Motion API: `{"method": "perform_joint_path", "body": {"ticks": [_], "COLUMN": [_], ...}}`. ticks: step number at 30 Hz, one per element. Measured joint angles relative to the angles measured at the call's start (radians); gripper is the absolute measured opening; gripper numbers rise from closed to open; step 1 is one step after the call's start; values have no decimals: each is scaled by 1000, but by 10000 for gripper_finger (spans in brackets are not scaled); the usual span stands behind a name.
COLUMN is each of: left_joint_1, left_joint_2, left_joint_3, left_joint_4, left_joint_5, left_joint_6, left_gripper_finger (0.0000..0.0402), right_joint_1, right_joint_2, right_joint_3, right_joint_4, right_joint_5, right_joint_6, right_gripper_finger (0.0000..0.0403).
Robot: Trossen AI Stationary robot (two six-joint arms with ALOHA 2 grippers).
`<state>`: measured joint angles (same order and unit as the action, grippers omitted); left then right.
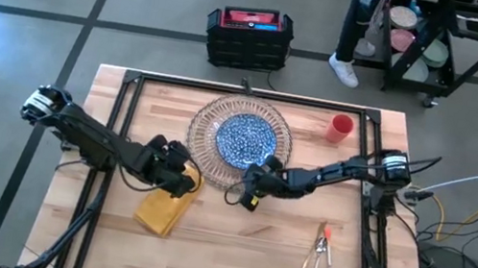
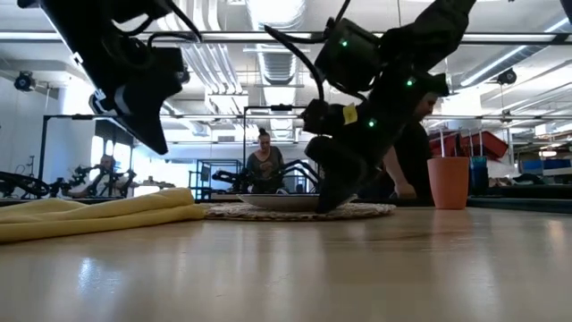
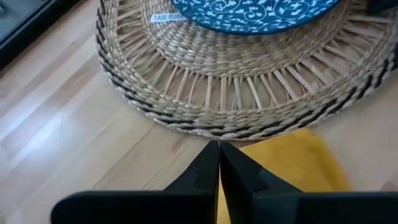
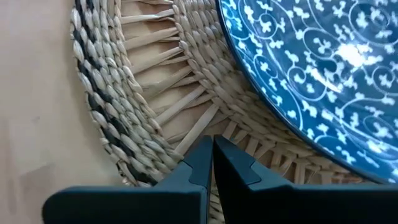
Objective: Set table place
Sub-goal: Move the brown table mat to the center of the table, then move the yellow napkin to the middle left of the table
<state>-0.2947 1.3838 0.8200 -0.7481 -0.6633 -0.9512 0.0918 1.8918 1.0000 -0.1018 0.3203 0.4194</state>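
You cannot read the white label [image 3: 166, 17] on the woven charger [image 3: 205, 93]; it is cut off by the blue-patterned plate [image 3: 261, 15]. Both the left gripper [image 3: 219, 163] and right gripper [image 4: 212, 155] show fingers pressed together, empty.

One table [image 1: 198, 264] is carrying everything. One round woven mat [image 1: 203, 147] is lying on it, not glass but straw-like weave, and one blue-patterned plate [image 1: 246, 138] is sitting on that mat. One yellow napkin [image 1: 159, 213] is lying near the mat. One red cup [image 1: 341, 128] is standing upright. The orange-handled cutlery [image 1: 323, 257] is lying in one cluster; how many pieces cannot be told for certain. Two robot arms are reaching over the table. One black crate [image 1: 247, 38] is sitting on the floor.
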Motion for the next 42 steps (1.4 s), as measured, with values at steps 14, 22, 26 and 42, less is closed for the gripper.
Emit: {"method": "perform_joint_path", "body": {"ticks": [14,22,26,42], "left_joint_1": [-7,-63,-75,-11], "left_joint_2": [114,111,110,84], "left_joint_3": [0,0,0,-336], "left_joint_4": [114,140,136,294], "left_joint_5": [196,349,393,138], "left_joint_6": [-1,-3,-11,-303], "left_gripper_finger": [0,0,0,0], "right_joint_1": [214,232,234,238], "right_joint_2": [-4,-4,-4,-19], "right_joint_3": [0,1,0,-3], "right_joint_4": [-94,-188,-191,-196], "right_joint_5": [27,51,56,49], "right_joint_6": [206,252,261,248], "right_gripper_finger": [0,0,0,0]}}
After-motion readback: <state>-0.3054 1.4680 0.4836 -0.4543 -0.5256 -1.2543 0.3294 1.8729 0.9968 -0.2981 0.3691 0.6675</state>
